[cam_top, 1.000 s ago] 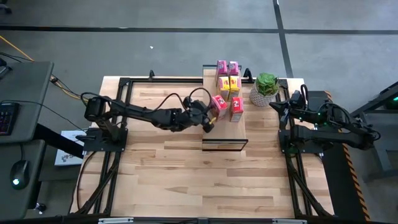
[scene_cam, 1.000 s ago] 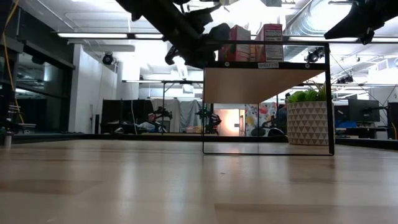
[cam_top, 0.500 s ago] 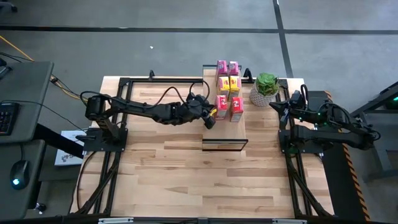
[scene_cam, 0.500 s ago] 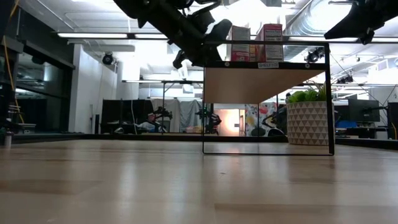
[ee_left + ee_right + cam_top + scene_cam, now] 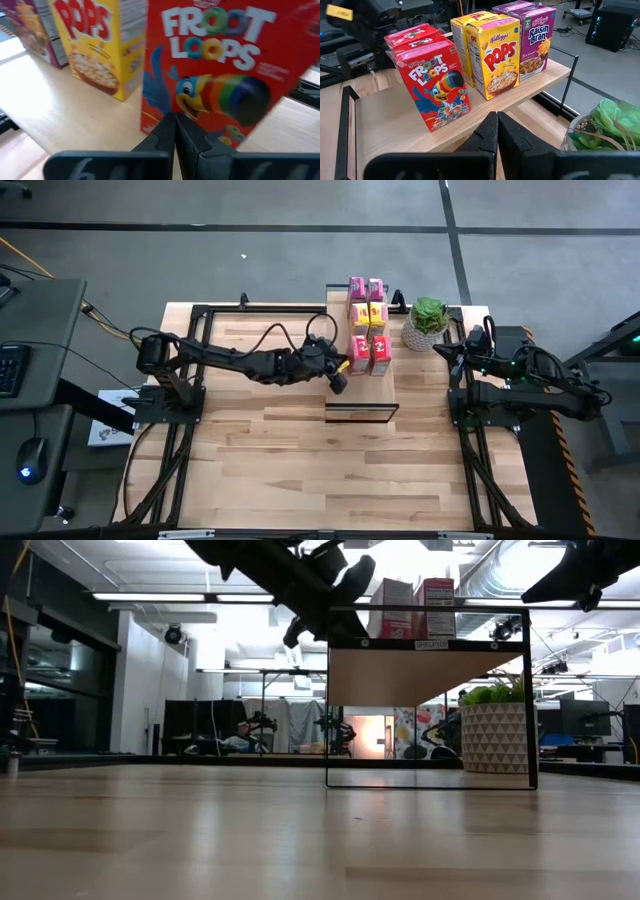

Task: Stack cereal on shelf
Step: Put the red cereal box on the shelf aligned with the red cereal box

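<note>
From above: left arm stretched across the desk (image 5: 260,440), left tool (image 5: 338,373) at the shelf's (image 5: 385,385) near-left edge, just beside the two red boxes (image 5: 369,352). Yellow pair (image 5: 367,315) and pink pair (image 5: 365,288) stand farther along the shelf from that tool. Right arm folded back at the desk's right side, right tool (image 5: 462,346) beside the potted plant (image 5: 428,322), well apart from the boxes.

Low view: left tool (image 5: 335,590) tilted, up at shelf-top level, next to a red box (image 5: 392,608).

Left wrist view: fingers (image 5: 162,135) pressed together, nothing between them; Froot Loops box (image 5: 215,75) right ahead, Pops box (image 5: 102,45) beyond.

Right wrist view: fingers (image 5: 487,135) pressed together, empty; all six boxes upright in three pairs on the shelf (image 5: 385,120).
</note>
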`<act>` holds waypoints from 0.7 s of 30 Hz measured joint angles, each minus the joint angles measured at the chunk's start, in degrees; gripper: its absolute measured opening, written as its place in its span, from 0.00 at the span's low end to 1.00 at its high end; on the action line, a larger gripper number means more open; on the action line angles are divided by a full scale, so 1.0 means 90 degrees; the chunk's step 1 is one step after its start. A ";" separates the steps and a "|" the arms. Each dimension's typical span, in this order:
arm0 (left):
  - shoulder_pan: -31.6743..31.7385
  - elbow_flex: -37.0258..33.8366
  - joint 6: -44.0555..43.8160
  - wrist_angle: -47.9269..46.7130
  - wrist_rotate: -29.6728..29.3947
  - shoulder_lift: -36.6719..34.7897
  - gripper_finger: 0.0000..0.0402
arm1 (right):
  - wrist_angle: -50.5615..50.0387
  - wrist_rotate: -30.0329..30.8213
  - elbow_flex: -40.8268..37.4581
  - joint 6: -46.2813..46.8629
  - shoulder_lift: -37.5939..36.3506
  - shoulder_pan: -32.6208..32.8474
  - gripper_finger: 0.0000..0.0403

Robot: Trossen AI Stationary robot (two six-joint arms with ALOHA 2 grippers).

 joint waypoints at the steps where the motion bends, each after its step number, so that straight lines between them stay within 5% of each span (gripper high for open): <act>1: -0.0044 0.0000 -0.0003 -0.0002 -0.0022 0.0000 0.00 | -0.0001 0.0000 0.0000 0.0000 0.0000 0.0001 0.00; 13: -0.0042 0.0000 -0.0041 0.0012 -0.0293 0.0000 0.00 | 0.0000 0.0000 -0.0001 0.0006 0.0000 0.0001 0.00; 21: 0.0318 0.0000 -0.0056 0.0357 0.0302 0.0002 0.00 | 0.0000 0.0000 0.0000 0.0010 0.0000 -0.0001 0.00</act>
